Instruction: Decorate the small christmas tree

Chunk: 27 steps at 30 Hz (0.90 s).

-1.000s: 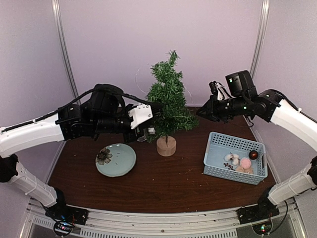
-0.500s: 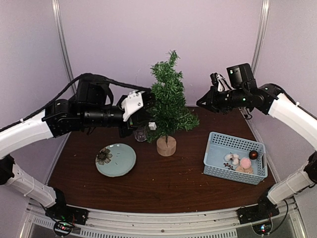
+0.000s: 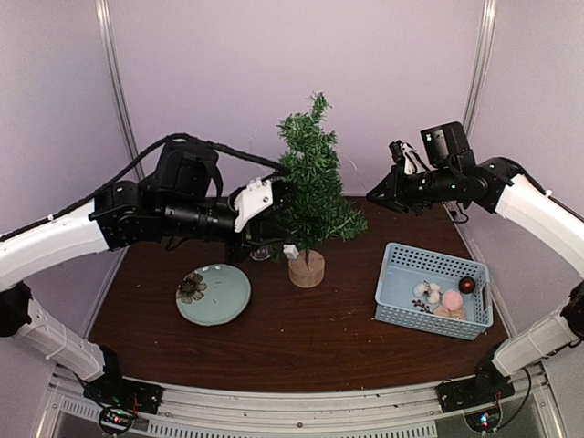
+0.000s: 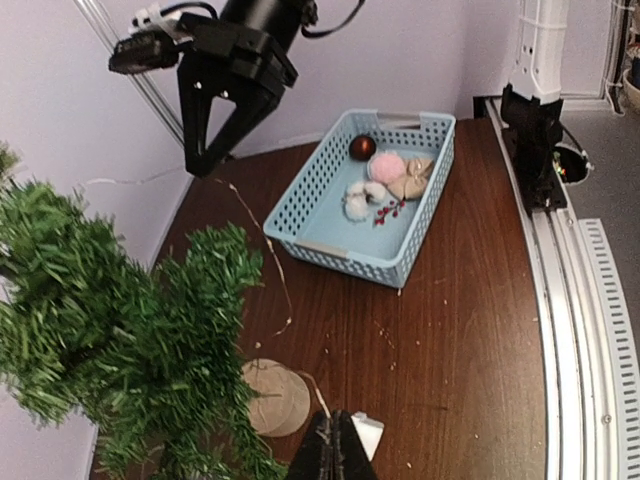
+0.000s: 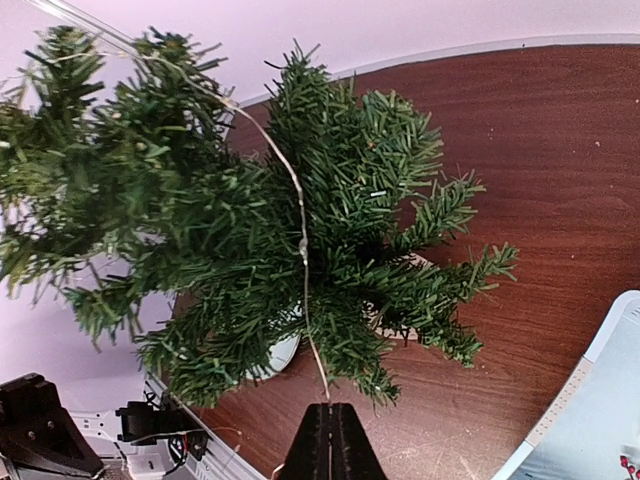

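The small christmas tree point(image 3: 311, 185) stands on its round wood base point(image 3: 307, 268) at mid-table. A thin light-string wire point(image 5: 301, 243) runs across its branches. My left gripper point(image 3: 281, 243) is at mid-height, left of the trunk. In the left wrist view it point(image 4: 338, 438) is shut on the wire next to a small white box point(image 4: 367, 433). My right gripper point(image 3: 372, 196) hovers right of the tree at mid-height. In the right wrist view it point(image 5: 329, 408) is shut on the other stretch of the wire. It also shows in the left wrist view point(image 4: 200, 160).
A blue basket point(image 3: 394, 290) at the right holds a dark red ball point(image 3: 467, 285), a pink pom-pom point(image 3: 452, 299) and white ornaments point(image 3: 426, 292). A pale green plate point(image 3: 213, 294) with a flower lies left of the tree. A glass point(image 3: 260, 252) stands partly hidden behind my left gripper.
My left gripper has shifted a little and risen slightly, carrying the white box along. My right gripper has shifted slightly back, still holding the wire.
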{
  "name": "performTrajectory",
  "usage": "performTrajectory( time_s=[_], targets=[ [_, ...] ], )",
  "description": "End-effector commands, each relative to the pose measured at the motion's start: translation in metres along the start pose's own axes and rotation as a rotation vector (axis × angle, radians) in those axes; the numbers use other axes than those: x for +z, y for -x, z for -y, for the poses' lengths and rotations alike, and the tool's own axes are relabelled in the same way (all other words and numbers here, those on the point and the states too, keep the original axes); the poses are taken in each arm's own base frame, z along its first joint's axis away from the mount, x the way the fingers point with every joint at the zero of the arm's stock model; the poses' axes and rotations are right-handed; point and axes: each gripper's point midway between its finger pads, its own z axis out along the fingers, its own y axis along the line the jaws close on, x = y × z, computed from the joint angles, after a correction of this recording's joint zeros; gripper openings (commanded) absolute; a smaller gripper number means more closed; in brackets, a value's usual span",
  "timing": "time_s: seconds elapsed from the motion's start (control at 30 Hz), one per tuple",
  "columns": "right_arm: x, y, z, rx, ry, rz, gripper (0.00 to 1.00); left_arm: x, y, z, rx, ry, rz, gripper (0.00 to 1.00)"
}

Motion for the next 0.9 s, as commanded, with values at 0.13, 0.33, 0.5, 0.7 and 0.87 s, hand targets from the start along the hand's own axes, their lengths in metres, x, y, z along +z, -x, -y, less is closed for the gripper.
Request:
performTrajectory(
  time_s=[0.13, 0.33, 0.5, 0.7, 0.87],
  targets=[
    [0.04, 0.013, 0.002, 0.0, 0.011, -0.016, 0.0, 0.006, -0.043, -0.023, -0.101, 0.14, -0.101, 0.0],
    [0.055, 0.021, -0.011, 0.016, 0.066, -0.022, 0.0, -0.012, -0.062, -0.052, -0.123, 0.234, -0.137, 0.0],
    [0.059, 0.021, -0.012, 0.023, 0.07, -0.029, 0.0, -0.03, -0.078, -0.078, -0.144, 0.294, -0.163, 0.0],
    [0.066, 0.015, -0.008, 0.038, 0.071, -0.053, 0.0, -0.032, -0.099, -0.102, -0.118, 0.357, -0.224, 0.0],
    [0.072, 0.014, -0.006, 0.041, 0.066, -0.063, 0.0, -0.022, -0.11, -0.126, -0.085, 0.439, -0.25, 0.0]
  ],
)
